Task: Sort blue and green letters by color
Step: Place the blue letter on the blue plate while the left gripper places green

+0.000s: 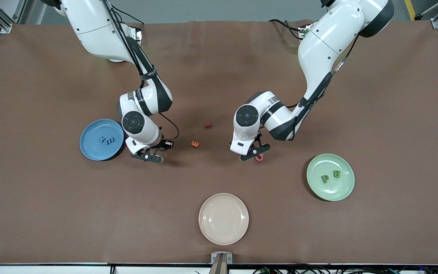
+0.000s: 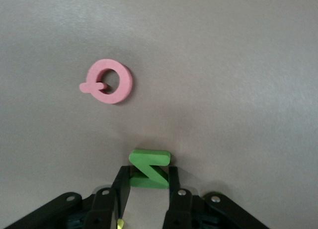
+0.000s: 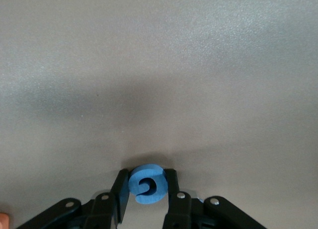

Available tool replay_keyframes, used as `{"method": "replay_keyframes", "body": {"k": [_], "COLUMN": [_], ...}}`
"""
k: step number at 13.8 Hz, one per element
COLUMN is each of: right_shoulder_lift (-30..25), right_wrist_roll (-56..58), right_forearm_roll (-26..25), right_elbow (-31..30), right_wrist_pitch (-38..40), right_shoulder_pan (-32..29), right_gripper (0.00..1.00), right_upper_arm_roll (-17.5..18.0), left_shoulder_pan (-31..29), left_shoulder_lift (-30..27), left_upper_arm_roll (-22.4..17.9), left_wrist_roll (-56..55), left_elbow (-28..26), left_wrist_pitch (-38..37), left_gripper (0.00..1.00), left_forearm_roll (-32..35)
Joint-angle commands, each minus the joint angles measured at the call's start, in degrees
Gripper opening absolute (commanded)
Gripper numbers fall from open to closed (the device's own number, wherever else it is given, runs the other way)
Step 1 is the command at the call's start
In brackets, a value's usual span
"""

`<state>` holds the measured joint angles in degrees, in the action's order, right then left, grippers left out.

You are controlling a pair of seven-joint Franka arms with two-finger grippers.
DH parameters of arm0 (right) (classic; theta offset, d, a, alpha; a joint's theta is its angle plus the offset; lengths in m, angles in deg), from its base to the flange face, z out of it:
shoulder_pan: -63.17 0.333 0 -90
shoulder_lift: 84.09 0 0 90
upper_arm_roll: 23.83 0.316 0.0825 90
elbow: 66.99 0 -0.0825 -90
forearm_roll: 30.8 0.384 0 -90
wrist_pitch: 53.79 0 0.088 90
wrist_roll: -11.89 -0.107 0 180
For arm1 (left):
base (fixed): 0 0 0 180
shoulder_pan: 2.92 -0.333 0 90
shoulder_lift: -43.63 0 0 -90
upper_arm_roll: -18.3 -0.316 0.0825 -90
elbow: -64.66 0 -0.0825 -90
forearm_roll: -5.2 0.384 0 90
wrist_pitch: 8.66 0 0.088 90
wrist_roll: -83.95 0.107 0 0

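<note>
My left gripper (image 2: 147, 173) is shut on a green letter Z (image 2: 149, 168), low over the brown table; in the front view this gripper (image 1: 252, 154) is beside a pink letter Q (image 1: 259, 157). My right gripper (image 3: 147, 182) is shut on a round blue letter (image 3: 147, 185); in the front view this gripper (image 1: 152, 156) is low over the table beside the blue plate (image 1: 89, 133). Blue letters (image 1: 107, 140) lie on the blue plate. Two green letters (image 1: 324, 178) lie on the green plate (image 1: 346, 186). Both held letters are hidden in the front view.
A bare beige plate (image 1: 223, 219) sits nearest the front camera. An orange letter E (image 1: 195, 144) and a red letter (image 1: 208, 125) lie on the table between the two grippers. The pink Q also shows in the left wrist view (image 2: 107, 81).
</note>
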<state>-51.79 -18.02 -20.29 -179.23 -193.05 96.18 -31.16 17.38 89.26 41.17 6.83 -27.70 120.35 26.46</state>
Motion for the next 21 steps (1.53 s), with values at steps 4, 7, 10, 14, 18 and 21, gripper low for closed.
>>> {"method": "replay_keyframes", "body": {"k": [4,7,10,14,18,21], "right_shoulder_lift": [-5.9,-11.9,-15.6,-18.8,-19.0,-18.5], "right_wrist_roll": [2.6,9.1,18.6,28.7,41.0,44.7], "right_forearm_roll": [1.0,0.6,-0.3,-3.7,-3.7,-3.7], "right_elbow": [0.3,-3.2,-8.1,-14.5,-19.4,-22.6], "right_wrist_pitch": [10.4,14.6,13.8,8.6,1.4,-4.3], "right_shoulder_pan": [-1.5,-5.6,-9.8,-16.3,-22.6,-24.9], "right_gripper": [0.15,0.15,0.15,0.15,0.15,0.15], "right_upper_arm_roll": [-0.5,-0.8,-1.3,-1.7,-1.7,-1.6], "left_shoulder_pan": [-5.7,-11.6,-19.1,-28.7,-30.8,-30.8], "left_shoulder_lift": [-9.1,-11.1,-11.7,-10.7,-8.9,-9.5], "left_upper_arm_roll": [0.0,0.0,0.1,0.1,0.0,-0.2], "left_wrist_roll": [-2.9,3.4,13.3,26.4,28.2,27.6], "left_elbow": [-1.1,-1.8,-4.4,-5.9,-5.8,-5.7], "left_wrist_pitch": [-3.8,-8.0,-9.2,-8.4,-8.1,-8.8], "left_gripper": [0.0,0.0,0.0,0.01,0.32,1.0], "left_forearm_roll": [0.2,0.2,0.5,0.7,0.7,0.7]}}
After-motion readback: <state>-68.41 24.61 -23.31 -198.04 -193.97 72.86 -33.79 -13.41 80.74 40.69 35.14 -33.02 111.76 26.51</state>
